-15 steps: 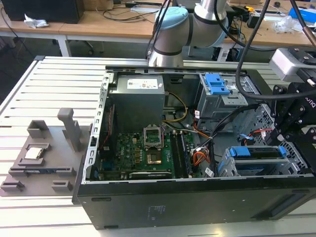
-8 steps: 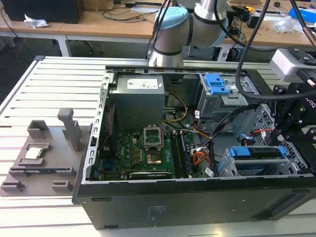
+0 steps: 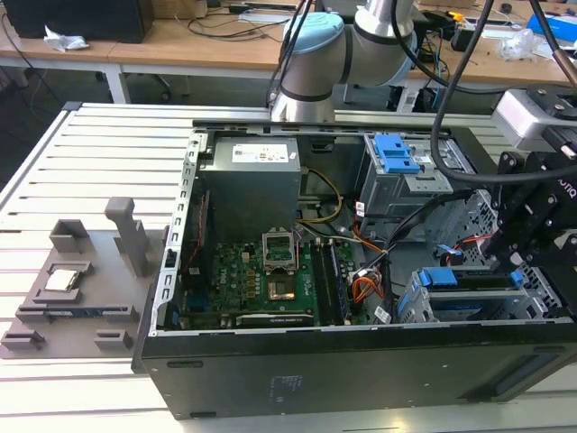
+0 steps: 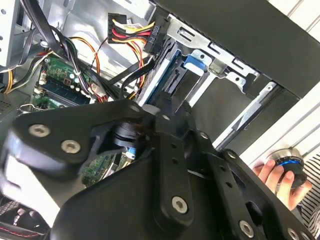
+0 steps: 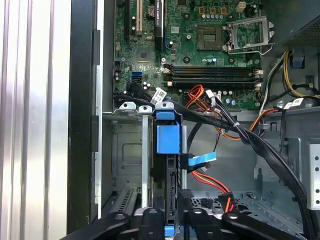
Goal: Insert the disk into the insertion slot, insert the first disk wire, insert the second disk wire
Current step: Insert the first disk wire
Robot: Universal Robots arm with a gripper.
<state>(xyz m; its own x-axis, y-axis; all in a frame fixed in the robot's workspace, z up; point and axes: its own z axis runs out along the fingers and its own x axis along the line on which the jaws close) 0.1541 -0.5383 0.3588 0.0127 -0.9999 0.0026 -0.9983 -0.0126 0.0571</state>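
The disk [image 5: 170, 186] stands on edge in its bright blue carrier [image 5: 167, 138], partly inside the insertion slot [image 5: 131, 165], a grey perforated metal cage. In the exterior view the disk [image 3: 460, 279] sits in the low cage [image 3: 469, 305] at the case's near right corner. My gripper [image 5: 170, 220] hangs over the disk's rear end, with black fingers [image 5: 148, 218] partly open. In the second wrist view the fingers [image 4: 165, 117] are at the disk's connector edge [image 4: 171, 80]. A blue flat wire [image 5: 202, 159] and a red, yellow and black wire plug [image 5: 220, 194] sit plugged into the disk's side.
The open case holds a green motherboard [image 3: 261, 280], a power supply [image 3: 251, 176] and a taller grey cage with a blue latch [image 3: 397, 155]. Black cable bundles [image 5: 250, 137] cross beside the slot. A person's hand [image 4: 272, 174] rests on a round knob [image 4: 289, 164] outside the case.
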